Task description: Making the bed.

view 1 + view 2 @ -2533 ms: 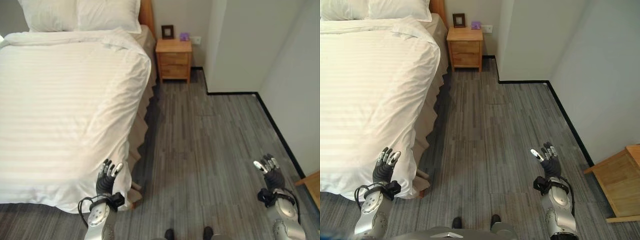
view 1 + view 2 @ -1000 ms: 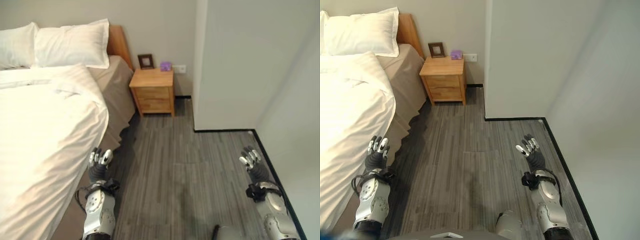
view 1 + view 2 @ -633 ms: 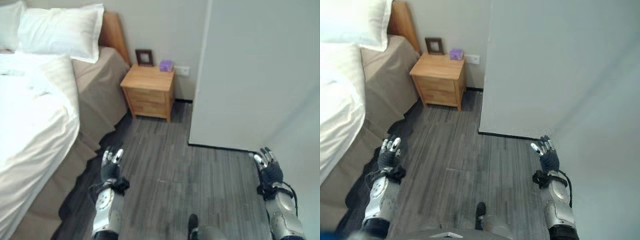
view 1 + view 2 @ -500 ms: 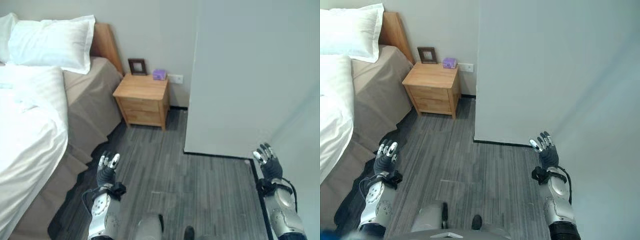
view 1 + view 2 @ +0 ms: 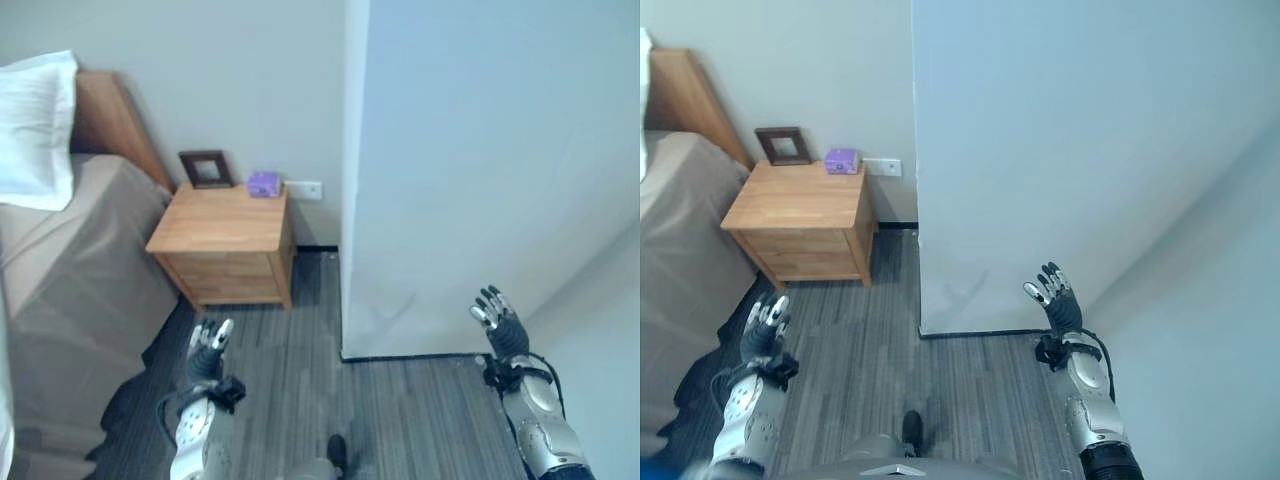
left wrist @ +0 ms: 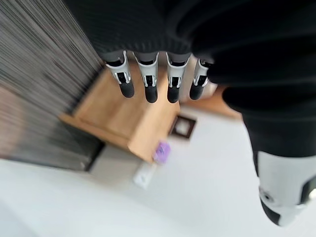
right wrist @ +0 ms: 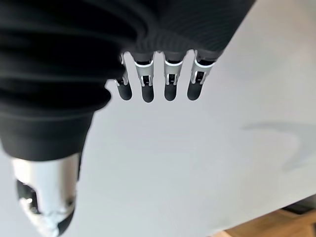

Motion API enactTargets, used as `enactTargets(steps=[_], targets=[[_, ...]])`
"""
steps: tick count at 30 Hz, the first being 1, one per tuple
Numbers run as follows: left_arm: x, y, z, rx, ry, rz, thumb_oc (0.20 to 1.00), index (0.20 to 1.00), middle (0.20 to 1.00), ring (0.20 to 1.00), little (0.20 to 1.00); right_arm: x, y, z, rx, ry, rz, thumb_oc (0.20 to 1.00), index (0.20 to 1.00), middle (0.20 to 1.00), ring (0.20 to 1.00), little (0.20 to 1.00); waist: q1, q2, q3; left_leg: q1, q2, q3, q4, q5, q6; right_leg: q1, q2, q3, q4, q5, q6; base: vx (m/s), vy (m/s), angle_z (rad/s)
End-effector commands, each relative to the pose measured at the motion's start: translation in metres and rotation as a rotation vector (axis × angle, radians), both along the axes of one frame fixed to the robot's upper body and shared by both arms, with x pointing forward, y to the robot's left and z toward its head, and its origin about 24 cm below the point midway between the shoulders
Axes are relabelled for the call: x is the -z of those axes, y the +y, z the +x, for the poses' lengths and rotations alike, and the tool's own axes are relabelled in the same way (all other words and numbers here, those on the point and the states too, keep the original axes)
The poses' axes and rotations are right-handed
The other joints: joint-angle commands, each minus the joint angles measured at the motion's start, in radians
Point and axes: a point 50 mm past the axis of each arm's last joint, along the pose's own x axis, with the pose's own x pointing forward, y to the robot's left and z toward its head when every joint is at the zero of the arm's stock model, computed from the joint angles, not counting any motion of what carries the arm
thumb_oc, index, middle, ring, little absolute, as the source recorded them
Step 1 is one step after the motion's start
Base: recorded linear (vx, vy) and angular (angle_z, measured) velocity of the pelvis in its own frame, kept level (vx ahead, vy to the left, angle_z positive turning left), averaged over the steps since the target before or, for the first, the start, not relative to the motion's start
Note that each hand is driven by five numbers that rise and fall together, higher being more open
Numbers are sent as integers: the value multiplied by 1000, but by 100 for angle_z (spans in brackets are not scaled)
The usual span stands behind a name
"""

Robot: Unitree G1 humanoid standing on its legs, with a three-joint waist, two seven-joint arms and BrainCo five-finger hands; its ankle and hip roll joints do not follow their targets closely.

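While nothing is being handled, the left hand and right hand are held out open-fingered and empty, flanking the nightstand beside the bed, apparently for walking.

silver-grey arms — each robot hand dark-ribbed, silver fingers dark-tipped.

Soft, even indoor light with no glare, a dim shadow under the bed, and blurred wrist views.

The bed and its pillow run off the view's left edge — mostly unseen.
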Motion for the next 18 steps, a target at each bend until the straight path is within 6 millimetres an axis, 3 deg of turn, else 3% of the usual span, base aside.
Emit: enactTargets(steps=[1,2,3,4,5,7,8,9,10,12,13,16,17,18], targets=[[-31,9,13,28,-134,80,1000,1000,1000,1000,1000,-22,-19,9,53,-111,-63,1000,1000,1000,1000,1000,-27,-23,13,22,48,-74,84,-62,-64,72,10,161,-561,322,36,339,-98,108],[-31,9,14,28,-135,80,1000,1000,1000,1000,1000,-22,-19,10,53,-111,-63,1000,1000,1000,1000,1000,-29,-23,14,21,48,-76,84,-61,-64,75,10,159,-567,326,36,364,-99,107],[-31,5,19,45,-132,94,1000,1000,1000,1000,1000,-21,-28,6,91,-105,-81,1000,1000,1000,1000,1000,-62,-31,13,30,32,-128,88,-85,-58,57,38,284,-645,329,50,265,-105,170],[-30,-2,19,76,-127,108,1000,1000,1000,1000,1000,-18,-34,-5,112,-84,-91,1000,1000,1000,1000,1000,-64,-55,3,35,16,-157,91,-95,-58,82,42,326,-657,344,57,335,-131,210],[-26,-3,17,74,-116,90,1000,1000,1000,1000,1000,-17,-32,-6,105,-84,-83,1000,1000,1000,1000,1000,-56,-53,-10,37,19,-165,89,-107,-55,97,24,295,-661,339,59,188,-103,198],[-21,-3,15,54,-104,57,1000,1000,1000,1000,1000,-15,-32,-7,106,-77,-80,1000,1000,1000,1000,1000,-60,-52,-14,39,18,-169,79,-101,-52,90,30,301,-634,347,59,107,-83,67],[-21,-4,16,72,-113,44,1000,1000,1000,1000,1000,-15,-36,-12,107,-75,-95,1000,1000,1000,1000,1000,-75,-43,-3,28,16,-233,78,-79,-55,67,78,387,-544,323,52,97,-118,35],[-21,-4,16,72,-114,44,1000,1000,1000,1000,1000,-15,-36,-12,107,-76,-95,1000,1000,1000,1000,1000,-76,-43,-6,23,16,-234,78,-75,-56,61,78,387,-543,325,52,25,-208,93],[-24,-9,22,117,-116,77,1000,1000,1000,1000,1000,-16,-42,-16,113,-71,-125,1000,1000,1000,1000,1000,-90,-39,5,-6,-1,-350,93,-53,-81,74,152,546,-475,304,49,-57,-182,127],[-27,-12,24,129,-125,81,1000,1000,1000,1000,1000,-18,-43,-15,109,-81,-133,1000,1000,1000,1000,1000,-91,-42,8,-23,-12,-402,108,-45,-94,93,152,546,-467,290,40,-77,-179,194],[-28,-15,22,132,-147,55,1000,1000,1000,1000,1000,-26,-45,-15,99,-107,-156,1000,1000,1000,1000,1000,-61,-41,5,-53,-28,-477,105,-9,-110,134,154,529,-513,221,8,-141,-201,222],[-25,-13,14,106,-151,10,1000,1000,1000,1000,1000,-37,-51,-8,95,-154,-173,1000,1000,1000,1000,1000,-22,-49,24,-133,-39,-543,98,68,-153,181,138,427,-642,227,-20,-265,-241,163],[-24,-13,14,104,-147,15,1000,1000,1000,1000,1000,-45,-54,-6,89,-183,-200,1000,1000,1000,1000,1000,-28,-56,48,-182,-34,-455,146,57,-147,169,117,377,-632,240,-18,-391,-135,170],[-25,-14,15,115,-146,17,1000,1000,1000,1000,1000,-50,-54,-3,84,-198,-216,1000,1000,1000,1000,1000,-42,-68,56,-207,-17,-327,211,16,-120,153,98,337,-630,250,-14,-297,-66,157]])
